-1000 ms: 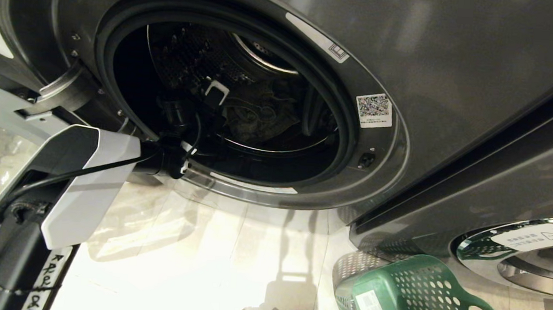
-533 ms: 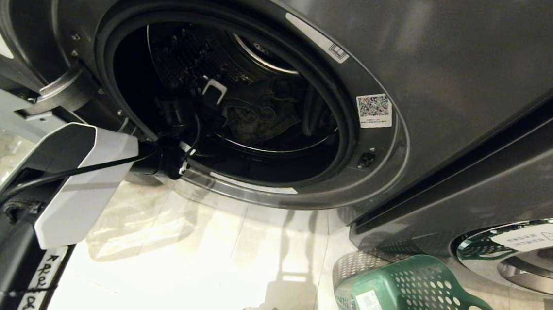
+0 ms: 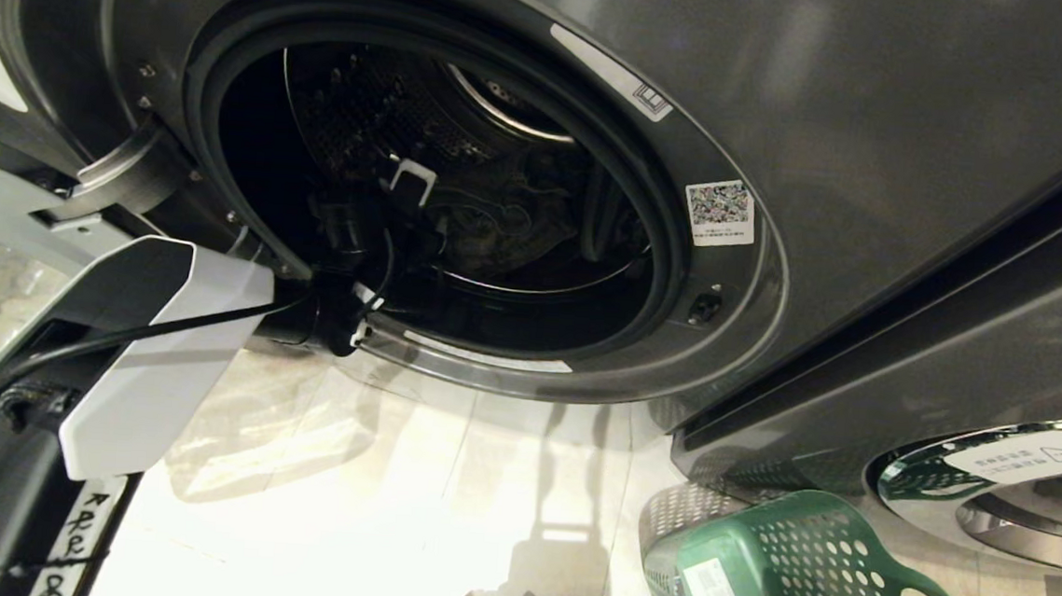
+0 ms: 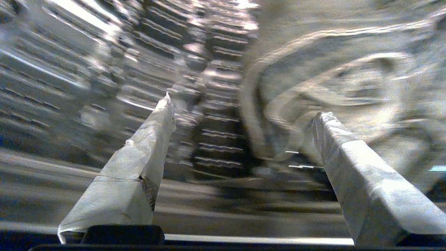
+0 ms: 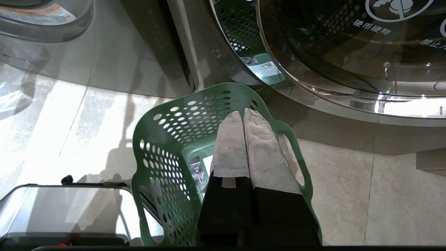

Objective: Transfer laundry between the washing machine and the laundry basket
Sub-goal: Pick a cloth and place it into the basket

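Your left end effector (image 4: 240, 139) is inside the washing machine (image 3: 879, 126) drum, fingers spread wide, holding nothing. Laundry (image 3: 508, 226) lies at the drum's back. Risks: you close short and grab air, or the cable snags the door seal (image 3: 674, 252). Right end effector (image 5: 244, 120) sits pressed closed, empty, over the laundry basket (image 5: 156, 146).

A: Inside the drum (image 3: 504, 147) of the washing machine (image 3: 876, 173) we can make out the dark laundry (image 3: 508, 226); the left gripper (image 4: 240, 111) shows there too.

B: We agree. The green basket (image 3: 782, 577) is cut off at the near right edge, and the second door (image 3: 1004, 490) too.
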